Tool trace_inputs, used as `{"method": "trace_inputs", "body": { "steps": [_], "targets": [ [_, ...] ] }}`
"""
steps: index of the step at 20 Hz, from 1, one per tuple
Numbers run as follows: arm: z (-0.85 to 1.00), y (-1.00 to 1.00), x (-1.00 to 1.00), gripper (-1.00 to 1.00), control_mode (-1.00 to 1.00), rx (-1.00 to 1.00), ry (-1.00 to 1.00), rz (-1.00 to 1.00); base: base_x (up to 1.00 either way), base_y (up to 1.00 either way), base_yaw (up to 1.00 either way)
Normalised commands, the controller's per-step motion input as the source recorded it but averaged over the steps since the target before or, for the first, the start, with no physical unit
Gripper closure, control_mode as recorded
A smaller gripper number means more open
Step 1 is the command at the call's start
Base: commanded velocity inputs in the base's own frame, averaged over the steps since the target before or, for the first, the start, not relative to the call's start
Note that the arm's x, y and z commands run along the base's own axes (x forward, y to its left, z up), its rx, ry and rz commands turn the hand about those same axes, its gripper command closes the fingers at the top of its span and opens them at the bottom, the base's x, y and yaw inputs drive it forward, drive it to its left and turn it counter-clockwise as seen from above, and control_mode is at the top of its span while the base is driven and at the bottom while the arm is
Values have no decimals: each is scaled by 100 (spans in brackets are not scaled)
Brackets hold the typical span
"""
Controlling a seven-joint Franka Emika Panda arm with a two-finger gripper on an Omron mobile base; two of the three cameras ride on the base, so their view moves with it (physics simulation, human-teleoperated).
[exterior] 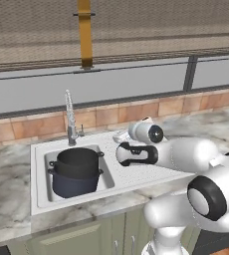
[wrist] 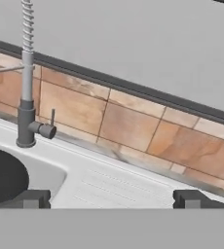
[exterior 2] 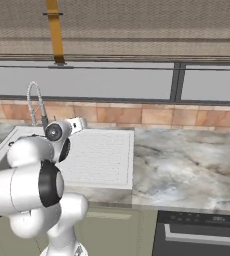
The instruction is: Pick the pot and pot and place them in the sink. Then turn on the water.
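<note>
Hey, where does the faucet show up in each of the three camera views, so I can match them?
Left base view: the faucet stands left of centre, behind the sink basin.
Right base view: it arches at the far left, just above the arm.
Hand view: its coiled stem and dark base rise along the left edge.
Shared landmark: the tan tile strip behind it.

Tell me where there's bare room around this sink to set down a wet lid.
The ribbed drainboard, right of the basin, is bare, though the open gripper hangs over its back edge near the faucet. The marble counter beyond it is free up to the tiled wall. The basin is crowded: the black pot sits stacked in the navy pot.
</note>
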Motion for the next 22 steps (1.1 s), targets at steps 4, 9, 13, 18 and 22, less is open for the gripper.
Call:
{"method": "trace_inputs", "body": {
  "steps": [4,9,13,18,22],
  "targets": [
    [0,0,1,-100,-100,0,-21,0,0,0,0],
    [1,0,2,-100,-100,0,-10,2,0,0,0],
    [5,0,0,-100,-100,1,-2,7,0,0,0],
    [2,-10,0,-100,-100,1,12,8,0,0,0],
    [8,-10,0,-100,-100,3,44,17,0,0,0]
  ]
}}
